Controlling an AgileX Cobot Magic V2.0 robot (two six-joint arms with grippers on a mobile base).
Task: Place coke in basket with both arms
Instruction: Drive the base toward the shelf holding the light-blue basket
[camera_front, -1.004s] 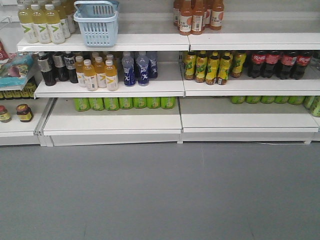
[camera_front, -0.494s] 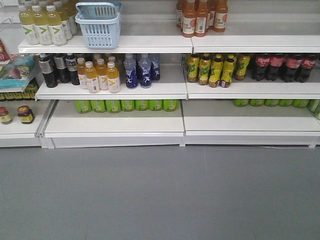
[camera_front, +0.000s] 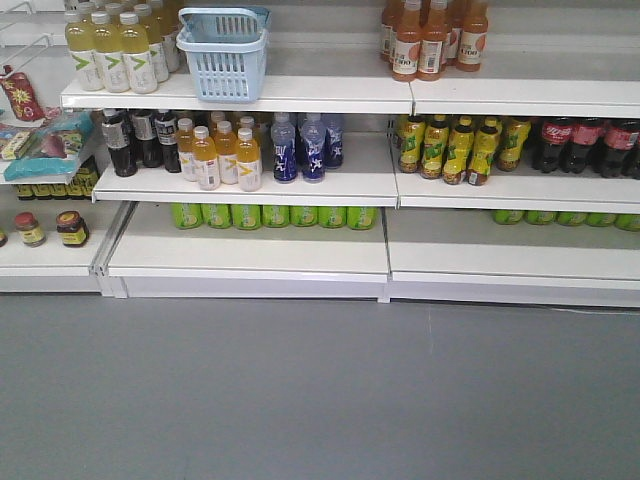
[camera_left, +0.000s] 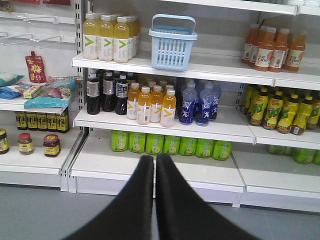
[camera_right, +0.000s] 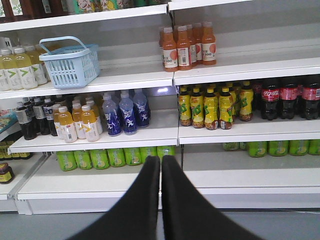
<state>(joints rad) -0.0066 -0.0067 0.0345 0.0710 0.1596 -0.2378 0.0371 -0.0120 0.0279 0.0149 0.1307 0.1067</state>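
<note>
Near, the black tapered left tool (camera_left: 154, 159) and right tool (camera_right: 160, 159) are both pinching narrow, gripping nothing. Farther, red-wrapped plastic coke bottles (camera_right: 270, 97) are standing right on the middle white shelf (camera_right: 280, 131); the light blue slotted plastic basket (camera_front: 224, 55) is sitting one shelf higher, left.

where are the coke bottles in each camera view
Exterior front: coke bottles on the middle shelf, far right edge.
Left wrist: not in view.
Right wrist: coke bottles on the middle shelf, right side.
Shared landmark: light blue basket on the top shelf.
</note>
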